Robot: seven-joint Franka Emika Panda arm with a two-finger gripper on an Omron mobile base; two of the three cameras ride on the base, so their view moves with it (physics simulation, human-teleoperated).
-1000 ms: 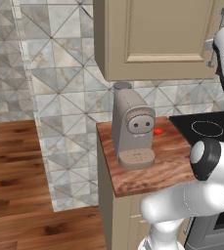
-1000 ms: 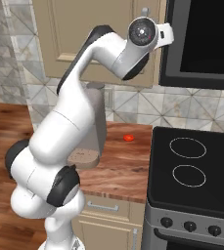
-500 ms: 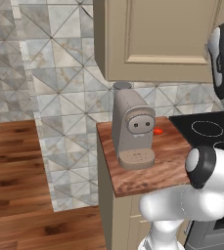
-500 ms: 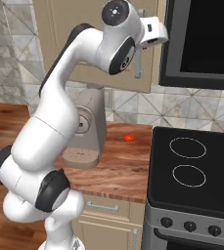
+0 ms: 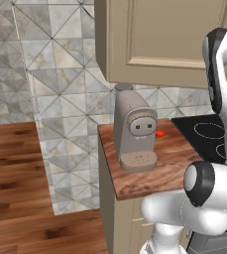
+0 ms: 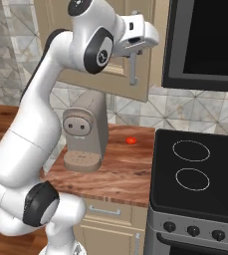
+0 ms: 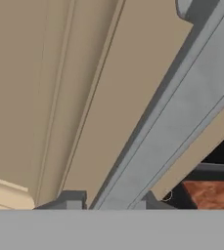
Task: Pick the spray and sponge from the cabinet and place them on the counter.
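Note:
The beige cabinet (image 6: 56,30) hangs above the counter (image 6: 120,169), and its recessed-panel door (image 5: 174,34) is partly open. My gripper (image 6: 134,50) is up at the top of the long grey bar handle (image 6: 133,69), shut on it. In the hand view the handle (image 7: 172,117) runs diagonally between my two fingertips (image 7: 72,201), with the door panel behind it. The spray and the sponge are hidden behind the door.
A big grey coffee machine (image 6: 85,132) stands on the wood counter (image 5: 169,163) under the cabinet. A small red-orange thing (image 6: 131,141) lies behind it. The black stovetop (image 6: 200,169) is to the right, with a dark appliance (image 6: 205,40) above it.
My arm's upper links have swung leftwards in the right base view and the hand has shifted slightly with them. The gripper has stayed shut at the handle.

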